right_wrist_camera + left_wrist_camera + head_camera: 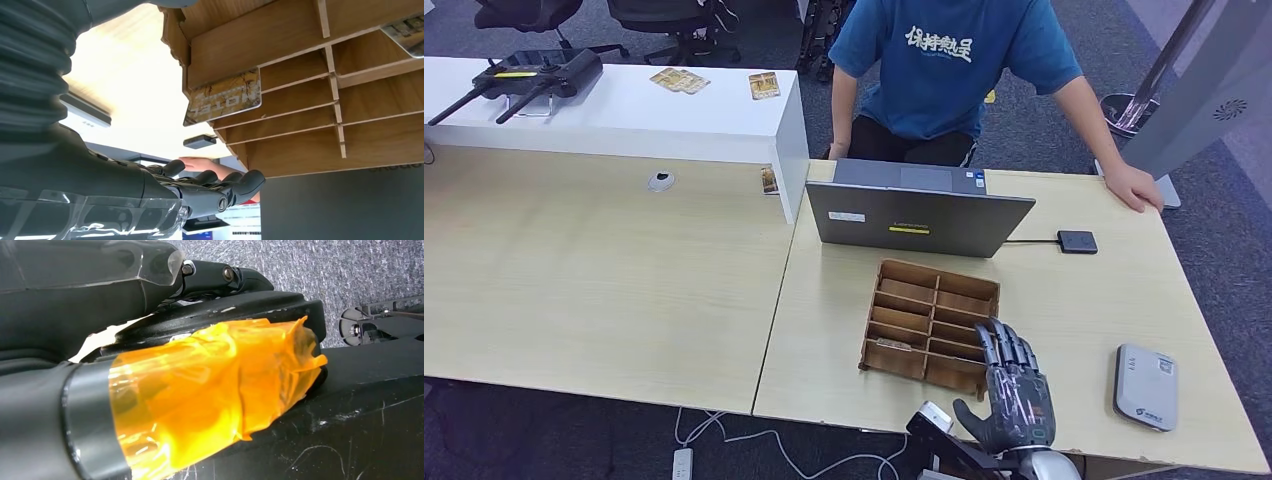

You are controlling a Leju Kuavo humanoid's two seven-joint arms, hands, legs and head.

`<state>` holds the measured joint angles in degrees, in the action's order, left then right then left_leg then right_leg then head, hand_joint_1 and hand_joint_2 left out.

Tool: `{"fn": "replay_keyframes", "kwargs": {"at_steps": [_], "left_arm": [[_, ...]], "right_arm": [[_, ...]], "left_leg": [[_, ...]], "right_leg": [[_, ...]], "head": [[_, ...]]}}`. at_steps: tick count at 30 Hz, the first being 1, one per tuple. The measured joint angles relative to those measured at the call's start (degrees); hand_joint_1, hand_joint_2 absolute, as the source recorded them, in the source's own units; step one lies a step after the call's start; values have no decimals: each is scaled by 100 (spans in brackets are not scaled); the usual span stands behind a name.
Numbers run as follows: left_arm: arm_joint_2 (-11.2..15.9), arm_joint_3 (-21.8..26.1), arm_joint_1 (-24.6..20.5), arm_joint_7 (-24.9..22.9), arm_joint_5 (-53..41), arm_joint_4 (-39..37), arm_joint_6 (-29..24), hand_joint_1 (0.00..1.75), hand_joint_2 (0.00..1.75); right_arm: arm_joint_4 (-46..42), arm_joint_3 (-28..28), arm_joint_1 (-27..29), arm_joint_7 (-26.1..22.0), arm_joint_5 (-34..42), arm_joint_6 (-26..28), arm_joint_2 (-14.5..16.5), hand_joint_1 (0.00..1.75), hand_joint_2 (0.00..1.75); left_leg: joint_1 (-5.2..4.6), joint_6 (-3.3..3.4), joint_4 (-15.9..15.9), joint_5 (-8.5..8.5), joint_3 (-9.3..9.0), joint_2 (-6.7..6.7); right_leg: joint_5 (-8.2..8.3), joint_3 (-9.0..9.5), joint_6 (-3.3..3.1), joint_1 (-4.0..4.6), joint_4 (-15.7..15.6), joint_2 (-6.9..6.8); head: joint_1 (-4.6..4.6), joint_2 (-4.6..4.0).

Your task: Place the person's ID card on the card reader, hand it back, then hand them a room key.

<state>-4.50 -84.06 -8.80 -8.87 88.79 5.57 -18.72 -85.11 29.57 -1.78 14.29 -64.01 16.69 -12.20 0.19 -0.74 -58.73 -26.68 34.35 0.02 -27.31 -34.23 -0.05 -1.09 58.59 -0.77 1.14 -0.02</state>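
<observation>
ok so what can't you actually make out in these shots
- Left hand: the left wrist view shows dark robot body parts and orange tape, so its state is unreadable.
- Wooden card organizer: the right hand covers its near right corner in the head view.
- Hotel key card: the right wrist view shows one protruding; other slots are unclear.
- ID card: not identifiable.

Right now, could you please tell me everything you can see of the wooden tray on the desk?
The tray looks like thin brown laser-cut wood, divided into two columns of narrow slots. It lies flat on the light desk, just in front of the laptop. One slot holds a card printed HOTEL; another card sits at the right wrist view's edge. The right hand, fingers extended, reaches over its near right corner; whether it touches is unclear.
</observation>
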Motion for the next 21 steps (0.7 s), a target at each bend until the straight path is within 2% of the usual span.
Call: {"fn": "replay_keyframes", "kwargs": {"at_steps": [18,19,21], "left_arm": [[-2,0,0,0,0,0,2,0,0],[-2,0,0,1,1,0,1,0,0],[-2,0,0,2,1,0,-1,0,0]], "right_arm": [[106,0,-102,-52,-27,39,87,0,175],[108,0,-102,-52,-28,38,87,1,175],[109,0,-102,-51,-32,31,87,16,175]], "left_leg": [[0,0,0,0,0,0],[0,0,0,0,0,0],[0,0,0,0,0,0]], "right_leg": [[0,0,0,0,0,0],[0,0,0,0,0,0],[0,0,0,0,0,0]], "head": [[0,0],[0,0],[0,0]]}}
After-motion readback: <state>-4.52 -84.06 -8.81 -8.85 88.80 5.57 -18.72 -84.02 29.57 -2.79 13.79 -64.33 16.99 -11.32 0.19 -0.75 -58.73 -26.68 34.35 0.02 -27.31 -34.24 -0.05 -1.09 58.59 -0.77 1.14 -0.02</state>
